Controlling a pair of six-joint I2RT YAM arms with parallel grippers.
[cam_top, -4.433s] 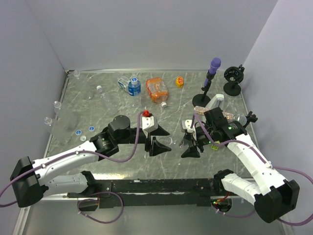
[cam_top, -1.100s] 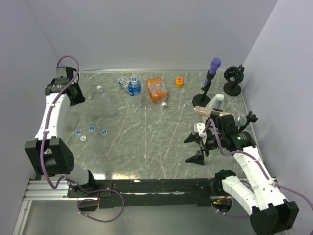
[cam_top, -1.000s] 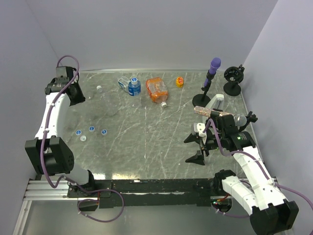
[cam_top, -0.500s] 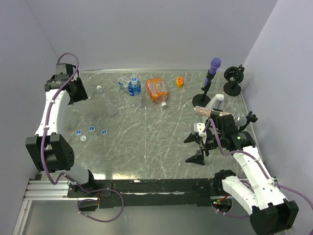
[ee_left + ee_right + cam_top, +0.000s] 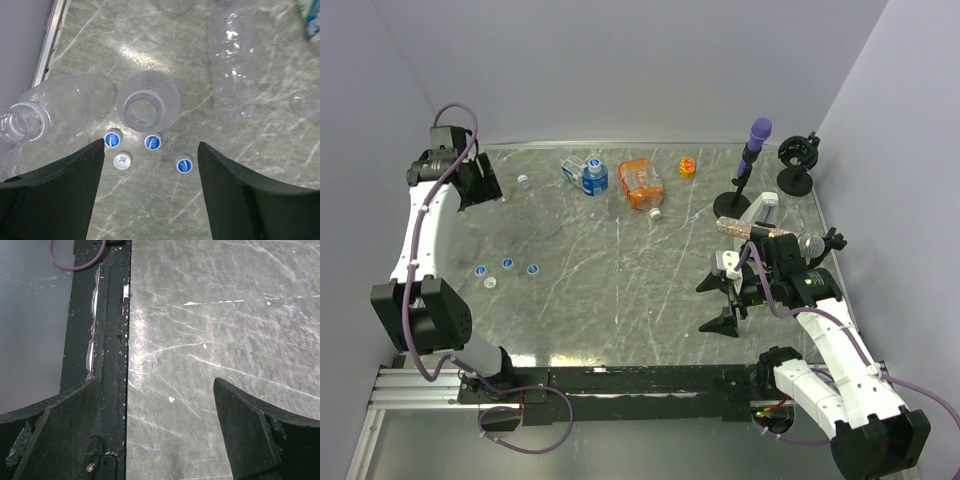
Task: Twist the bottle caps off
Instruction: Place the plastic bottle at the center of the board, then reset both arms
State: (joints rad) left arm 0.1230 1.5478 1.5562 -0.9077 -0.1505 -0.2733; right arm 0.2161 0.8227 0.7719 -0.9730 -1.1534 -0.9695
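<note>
Although both arms share the grey veined table, they are well apart: the left arm stands tall along the left edge with its wrist up near the far left corner, and the right arm is folded low by the right side. The left hand hangs above the table with its fingers spread wide; it has hold of nothing. The right hand is likewise wide open and empty, over bare table beside the black rail at the near edge. Toward the far side stands a purple-topped stand, and left of it lie an orange bottle and a blue-labelled bottle. The left wrist view shows three clear bottles: one standing at the left with its open neck toward the camera, one upright seen down its open mouth, and one lying at the upper right whose neck is cut off by the frame. The bottle caps lie loose on the table just beside the bottle seen down its mouth, framed between the left hand's fingers: three with blue tops, and one white cap just below the leftmost blue one, none of them touching another
</note>
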